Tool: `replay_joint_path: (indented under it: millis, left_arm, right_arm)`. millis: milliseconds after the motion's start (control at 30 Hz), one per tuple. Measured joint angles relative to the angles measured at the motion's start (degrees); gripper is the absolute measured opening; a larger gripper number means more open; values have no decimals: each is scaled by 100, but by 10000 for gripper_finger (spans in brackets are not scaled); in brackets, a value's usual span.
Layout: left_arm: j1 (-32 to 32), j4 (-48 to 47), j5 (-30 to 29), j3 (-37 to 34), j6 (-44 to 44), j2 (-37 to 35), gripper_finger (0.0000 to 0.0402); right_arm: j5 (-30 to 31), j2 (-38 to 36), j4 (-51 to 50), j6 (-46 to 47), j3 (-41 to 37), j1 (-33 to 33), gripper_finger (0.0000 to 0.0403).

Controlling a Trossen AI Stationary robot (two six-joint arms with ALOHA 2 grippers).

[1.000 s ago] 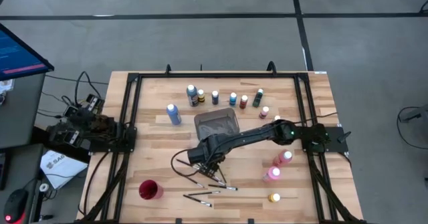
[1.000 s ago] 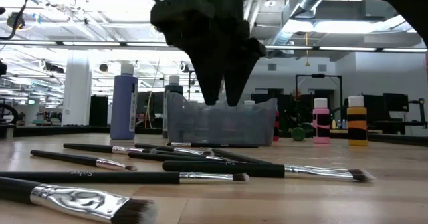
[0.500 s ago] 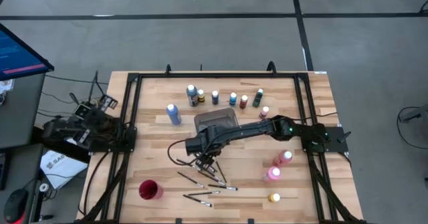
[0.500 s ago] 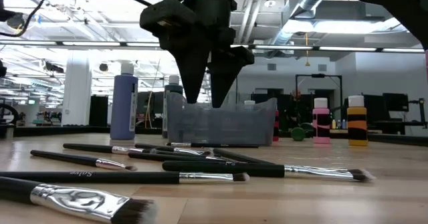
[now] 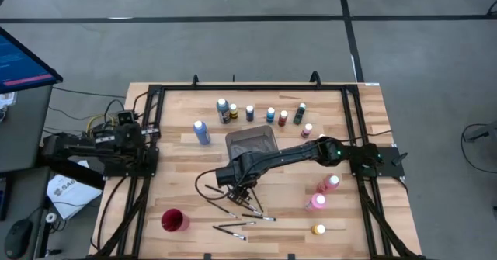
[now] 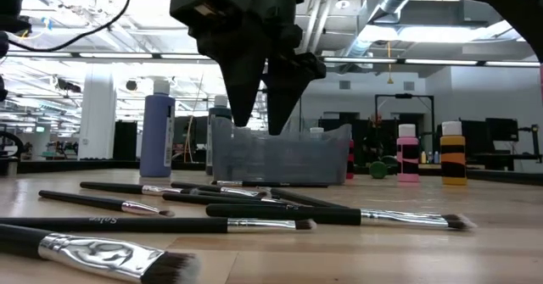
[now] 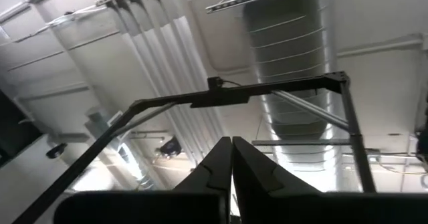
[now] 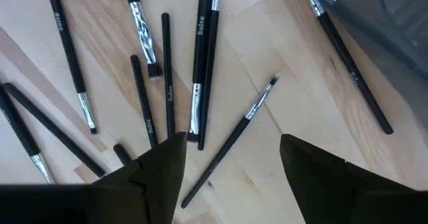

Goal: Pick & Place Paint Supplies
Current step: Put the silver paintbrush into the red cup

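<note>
1. Right gripper (image 5: 237,188) above the table (image 5: 178,167), just in front of the grey tray (image 5: 251,143), over the tray end of the brush scatter.
2. Fingers spread wide, nothing between them; in the low view (image 6: 261,130) tips hanging clear above the wood, in front of the tray (image 6: 280,157).
3. In the right wrist view (image 8: 231,160) one thin brush (image 8: 231,144) lying slantwise on the wood straight under the gap between the fingers, untouched.
4. More brushes (image 8: 200,57) fanned out on the wood beyond, some side by side and touching; another brush (image 8: 351,77) with one end at the tray's edge (image 8: 394,23).
5. Seen from above, brushes (image 5: 241,213) strewn between the tray and the table's front edge, right of the red cup (image 5: 173,220).
6. Bottles standing upright: a row (image 5: 260,114) behind the tray, a larger blue one (image 5: 202,132) to its left.
7. Two pink bottles (image 5: 322,194) and a yellow one (image 5: 318,230) well apart to the right, near the right arm's base.
8. Left gripper (image 7: 231,174) pinched fully shut, holding nothing, aimed up at the ceiling ducts.
9. Left arm (image 5: 101,143) folded back off the table's left edge.
</note>
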Motion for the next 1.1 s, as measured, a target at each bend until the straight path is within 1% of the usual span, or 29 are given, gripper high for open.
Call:
replay_joint_path:
  millis: [33, 100, 233, 267, 367, 433, 567, 633, 700, 800, 867, 933, 1100]
  left_arm:
    - [-31, -136, -2, 0, -2, -104, 3]
    - [-29, -553, 4, 0, -2, -561, 3]
    - [235, -1338, 1, 0, -1, -1900, 3]
    - [315, -1332, 4, -1, 0, -2110, 3]
    - [399, -505, -15, -2, 2, -2109, 3]
    - [392, -237, -44, -2, 4, -2105, 3]
    - [209, -256, -26, -2, 1, -2107, 3]
    - [99, -276, -33, -2, 1, -2108, 3]
    - [-12, -264, -25, -2, 0, -2110, 3]
    - [-139, -287, -26, -2, 0, -2110, 3]
    - [-147, -303, -25, -2, 0, -2110, 3]
    - [-147, -297, -28, -2, 0, -2112, 3]
    - [-147, -320, -23, -2, 1, -2114, 3]
  right_arm:
    - [2, 0, -2, 22, 0, 0, 237]
    - [-9, 0, 1, 31, 0, -1, 237]
    - [-80, 0, 59, 37, 0, -22, 237]
    - [-87, 0, 109, 59, 0, -41, 237]
    - [-101, 0, 250, 138, 0, -108, 237]
    - [-105, 0, 267, 134, 0, -174, 237]
    - [-100, 163, 313, 139, 20, -308, 237]
    - [-132, 272, 89, 119, -27, -343, 237]
    - [-270, 440, 284, 100, 17, -344, 237]
    - [-309, 546, 39, -19, -22, -330, 237]
    - [-321, 666, 323, 8, 21, -334, 237]
    - [-308, 682, 48, -21, -8, -355, 237]
    - [-310, 791, 149, -75, 24, -354, 226]
